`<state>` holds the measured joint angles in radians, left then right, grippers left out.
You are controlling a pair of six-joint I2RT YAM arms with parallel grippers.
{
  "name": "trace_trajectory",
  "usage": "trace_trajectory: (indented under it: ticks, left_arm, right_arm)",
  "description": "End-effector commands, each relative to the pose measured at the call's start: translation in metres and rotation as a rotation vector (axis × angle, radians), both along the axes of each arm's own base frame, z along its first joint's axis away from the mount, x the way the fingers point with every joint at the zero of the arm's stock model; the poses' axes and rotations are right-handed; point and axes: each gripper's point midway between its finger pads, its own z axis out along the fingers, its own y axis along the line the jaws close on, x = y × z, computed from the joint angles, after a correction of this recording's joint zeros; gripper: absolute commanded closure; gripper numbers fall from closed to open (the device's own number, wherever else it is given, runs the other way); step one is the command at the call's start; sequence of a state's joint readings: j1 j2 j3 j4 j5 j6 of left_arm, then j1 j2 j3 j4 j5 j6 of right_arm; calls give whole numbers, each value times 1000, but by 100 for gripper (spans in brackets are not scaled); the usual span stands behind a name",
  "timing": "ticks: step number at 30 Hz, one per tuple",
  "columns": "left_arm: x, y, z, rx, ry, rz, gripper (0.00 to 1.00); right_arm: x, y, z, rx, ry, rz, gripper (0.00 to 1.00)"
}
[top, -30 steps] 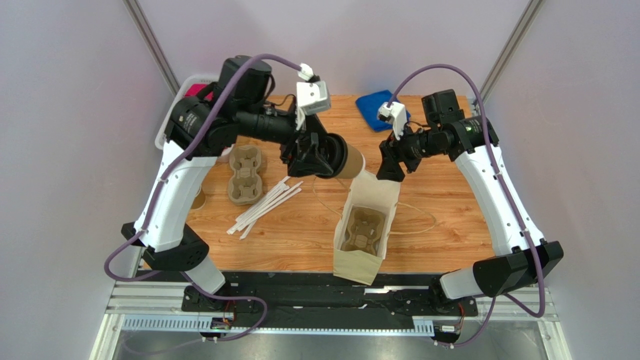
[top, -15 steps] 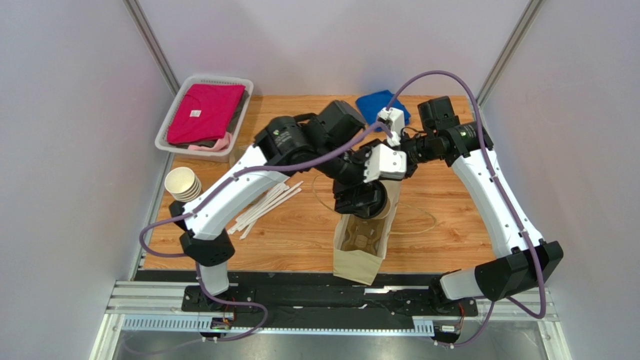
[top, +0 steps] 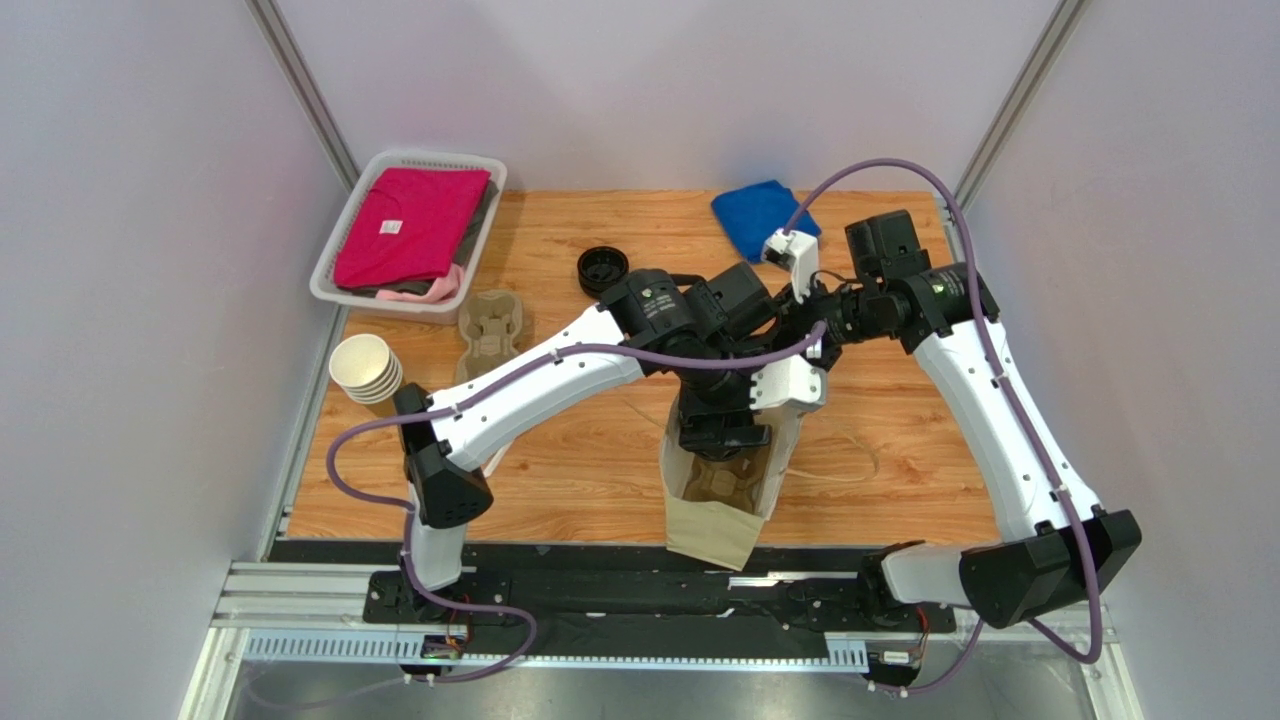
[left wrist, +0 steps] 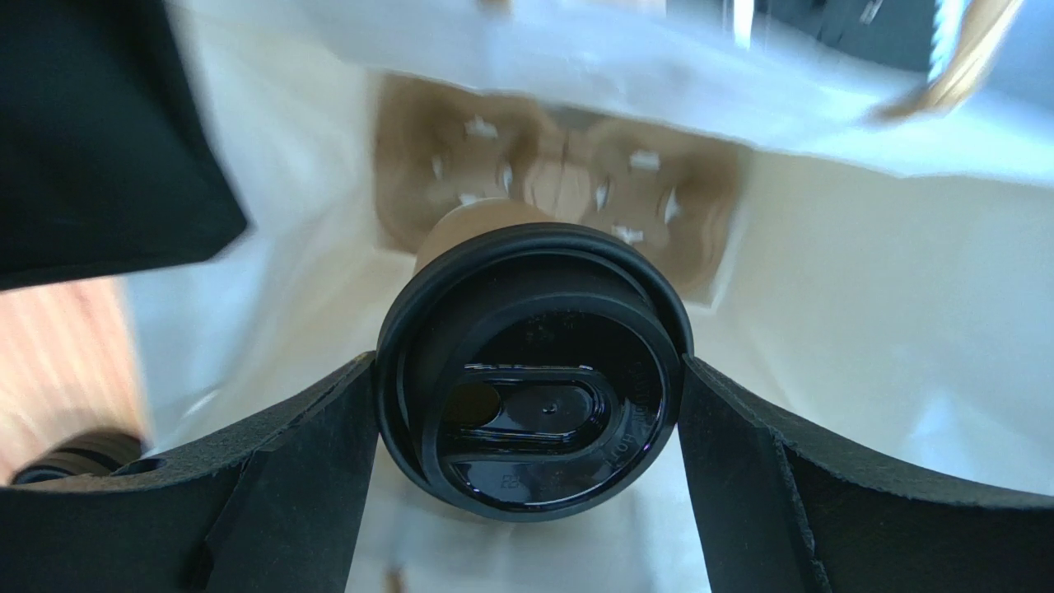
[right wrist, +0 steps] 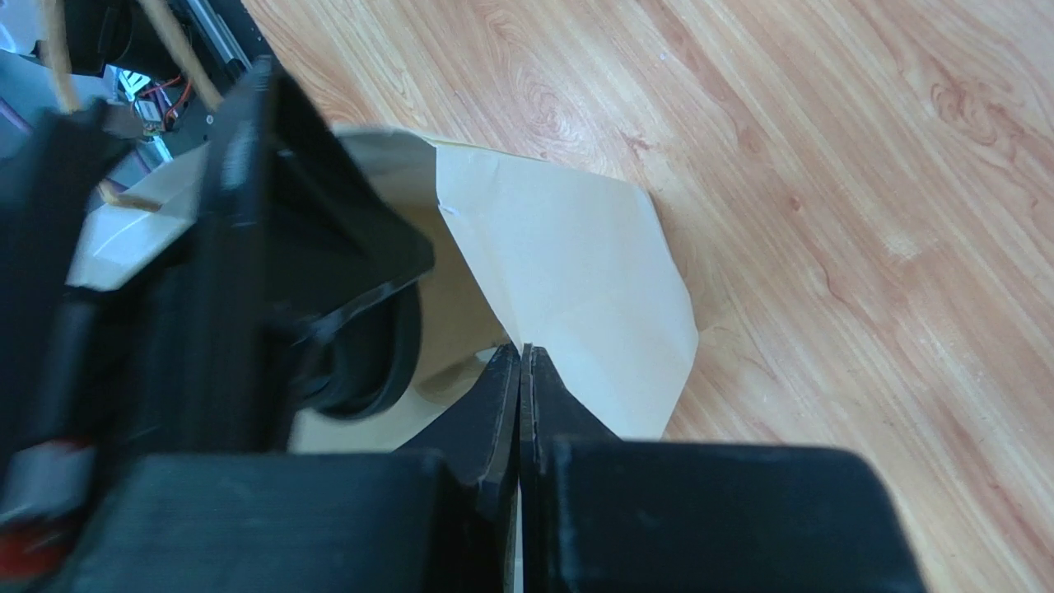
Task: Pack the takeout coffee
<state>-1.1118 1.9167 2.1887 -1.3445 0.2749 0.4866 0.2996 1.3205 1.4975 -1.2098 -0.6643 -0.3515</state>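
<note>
The takeout coffee (left wrist: 532, 371), a tan cup with a black lid, sits between the left fingers (left wrist: 297, 470); my left gripper (left wrist: 530, 386) is shut on it. It hangs inside the mouth of the open paper bag (left wrist: 866, 284), above a cardboard cup carrier (left wrist: 668, 185) on the bag's bottom. From above, the left gripper (top: 724, 417) covers the cup and the upper part of the bag (top: 721, 528). My right gripper (right wrist: 521, 352) is shut on the bag's (right wrist: 582, 284) top rim, its jaws pressed together over the paper, with the black lid (right wrist: 371, 358) just to its left.
At the back left stands a white basket (top: 334, 258) of clothes. A stack of paper cups (top: 365, 368), a spare cup carrier (top: 489, 330) and loose black lids (top: 603, 270) lie left of the bag. A blue cloth (top: 759, 215) lies at the back.
The left arm lowered the coffee into the bag's mouth. The right gripper closed on the bag's rim.
</note>
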Motion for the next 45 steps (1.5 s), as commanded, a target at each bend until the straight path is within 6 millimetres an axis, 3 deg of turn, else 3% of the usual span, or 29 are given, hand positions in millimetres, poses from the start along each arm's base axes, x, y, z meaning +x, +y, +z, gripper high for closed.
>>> trace_trajectory:
  ticks: [1, 6, 11, 15, 17, 20, 21, 24, 27, 34, 40, 45]
  left_arm:
    - [11, 16, -9, 38, -80, -19, 73]
    - [24, 31, -2, 31, -55, 26, 74]
    - [18, 34, 13, -24, -51, -11, 74]
    - [13, 29, 19, -57, -38, -39, 75]
    - [13, 27, 21, -59, -34, -47, 75]
    - [13, 25, 23, -63, -27, -53, 75]
    - [11, 26, 21, -58, -23, -60, 75]
    - [8, 32, 13, -38, -11, -64, 76]
    - [8, 35, 6, -34, -15, -57, 76]
    - [11, 35, 1, -40, 4, -27, 77]
    - [14, 31, 4, -74, 16, -11, 77]
    - [19, 31, 6, -97, 29, 21, 77]
  right_arm:
    - [-24, -12, -4, -10, 62, -37, 100]
    - [-52, -30, -11, -10, 113, -101, 100]
    - [-83, -26, 1, 59, 148, -86, 100]
    - [-86, -23, 13, 99, 152, -113, 100]
    - [-78, -25, 9, 75, 169, -135, 100]
    - [-73, -26, 8, 45, 189, -122, 78]
    - [-71, -28, 9, 45, 190, -129, 52]
    - [-58, -29, 23, 53, 125, -147, 26]
    - [-39, -25, 38, 79, 36, -152, 21]
    - [6, -23, 48, 57, -139, -100, 18]
    - [38, -2, 46, 86, -204, -8, 17]
    - [49, 18, 49, 124, -206, 65, 18]
